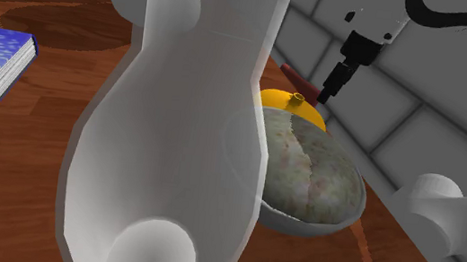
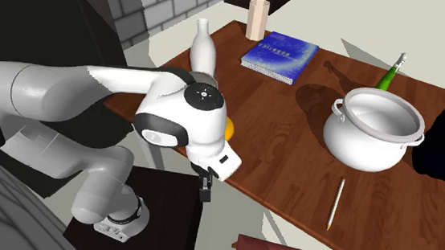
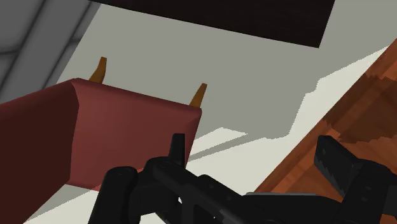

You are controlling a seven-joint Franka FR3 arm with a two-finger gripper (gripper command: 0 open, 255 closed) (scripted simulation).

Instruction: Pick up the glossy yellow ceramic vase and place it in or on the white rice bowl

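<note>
Closest to the shoulder camera stands a pale, see-through white bottle (image 1: 167,145), tall enough to cover the middle of that view. Behind it, on the brown wooden table (image 1: 38,167), sits the bowl (image 1: 307,226), which has a grey rim and a mottled grey, green and pink inside. The yellow vase (image 1: 293,107) rises just beyond the bowl's far rim, with its rounded shoulder and small neck showing and its lower part hidden. Whether it touches the bowl cannot be told. In the second exterior view only a sliver of the vase's yellow peeks out from behind the robot's hand.

The gripper (image 1: 335,83) hangs above and past the vase, toward the grey block wall (image 1: 425,102). From the second exterior view it points downward off the table's near edge, away from the vase. In the wrist view its two black fingers (image 3: 177,149) are spread wide with nothing between them. Below them lie a pale floor (image 3: 191,51) and a dark red seat (image 3: 95,133) with two tan pegs.

Elsewhere on the table lie a blue book (image 2: 280,56), a white pot (image 2: 373,131) with handles, a green bottle (image 2: 391,73), a tan block (image 2: 257,18) and a thin pale pen (image 2: 335,205).
</note>
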